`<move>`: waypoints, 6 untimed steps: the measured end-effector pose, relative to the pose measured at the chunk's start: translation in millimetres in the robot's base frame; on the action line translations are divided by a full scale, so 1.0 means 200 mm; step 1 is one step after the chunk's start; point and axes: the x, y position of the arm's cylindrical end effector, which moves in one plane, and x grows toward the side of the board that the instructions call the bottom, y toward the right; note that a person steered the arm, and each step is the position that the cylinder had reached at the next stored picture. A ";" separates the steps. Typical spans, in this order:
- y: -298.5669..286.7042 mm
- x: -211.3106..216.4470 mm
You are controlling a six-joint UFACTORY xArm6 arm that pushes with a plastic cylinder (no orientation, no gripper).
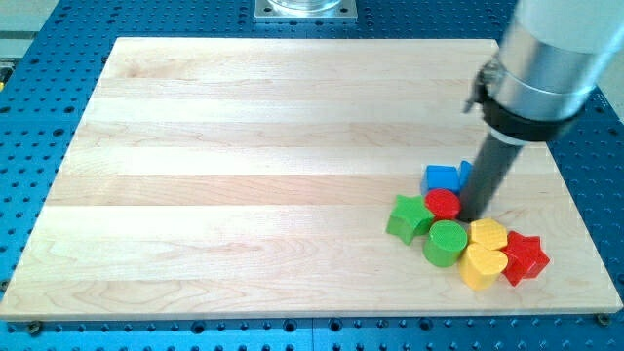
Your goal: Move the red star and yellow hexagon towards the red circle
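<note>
Yellow heart (480, 267), red star (525, 256), yellow hexagon (487, 234) near; my tip (476, 216), fingerless, beside red circle (443, 203): risks shoving it away

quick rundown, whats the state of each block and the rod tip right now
my tip: down on the board, just right of the red circle, above the yellow blocks
red circle: flat, wedged between blue block and green circle
red star: flat, rightmost, touching a yellow block
yellow hexagon: flat, beside the green circle
yellow block: flat, shape unclear
green circle: flat
green star: flat, leftmost
blue block: flat, partly behind the rod
</note>
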 end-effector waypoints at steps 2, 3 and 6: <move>0.22 -0.08; 0.64 0.09; 0.28 0.48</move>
